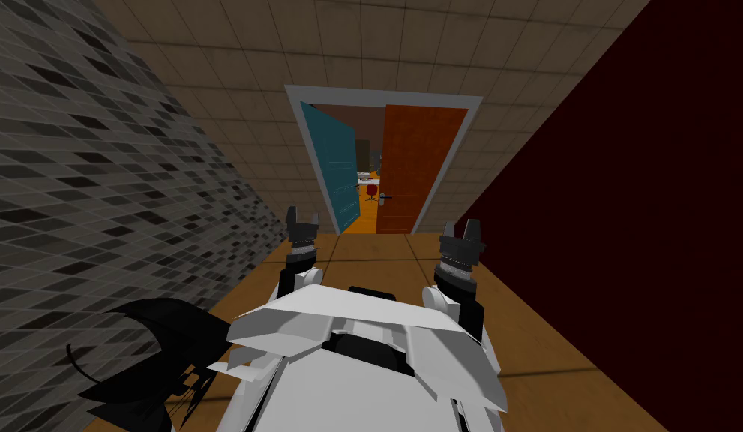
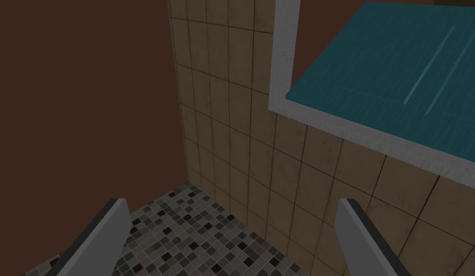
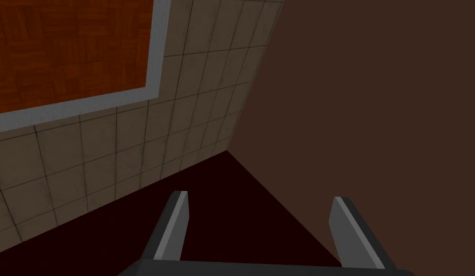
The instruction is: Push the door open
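Teal leaf (image 1: 334,169) ajar at the far left, orange leaf (image 1: 414,169) shut beside it.
Left gripper (image 1: 303,217) and right gripper (image 1: 462,227) near, released, fingers spread, well short of the leaves. Head view shows the orange leaf's handle (image 1: 384,197); left wrist sees teal, right wrist orange.

Teal door leaf (image 1: 334,161) ajar, orange leaf (image 1: 414,169) beside it — L tool (image 1: 303,217) & R tool (image 1: 461,226) raised, well short.
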